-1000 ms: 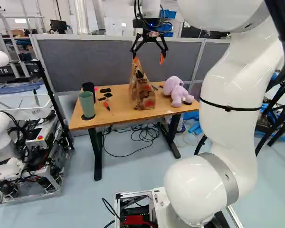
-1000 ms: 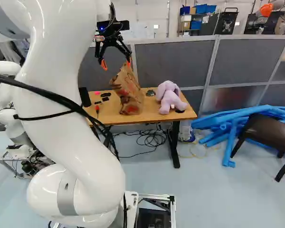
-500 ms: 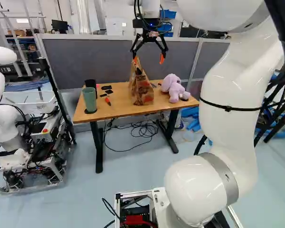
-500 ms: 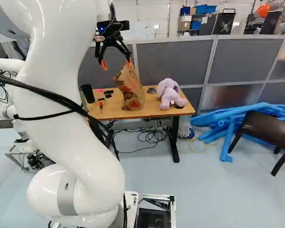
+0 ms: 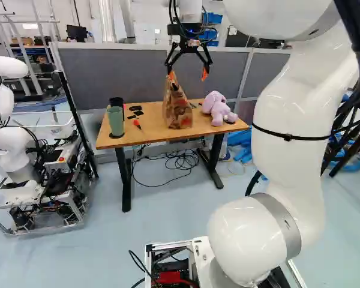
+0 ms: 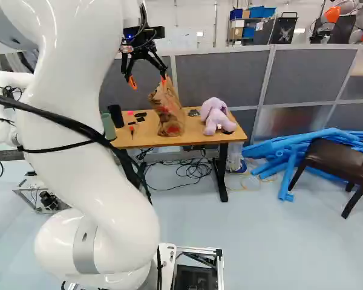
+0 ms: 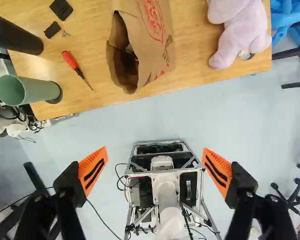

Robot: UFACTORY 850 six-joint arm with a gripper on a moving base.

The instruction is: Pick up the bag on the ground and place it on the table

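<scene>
And there's the bag, brown paper with red and dark print, standing upright around the middle of the bench, close to its near edge! Its sides are creased, its top narrow and crumpled, its mouth gaping in the wrist view. Beneath it, the bench shows a flat wood-coloured top on dark legs.

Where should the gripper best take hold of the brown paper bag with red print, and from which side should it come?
Take the bag by its upper rim, coming from above and closing across the mouth. It stands upright on the wooden table and the mouth gapes, so the paper would probably pinch together.
</scene>
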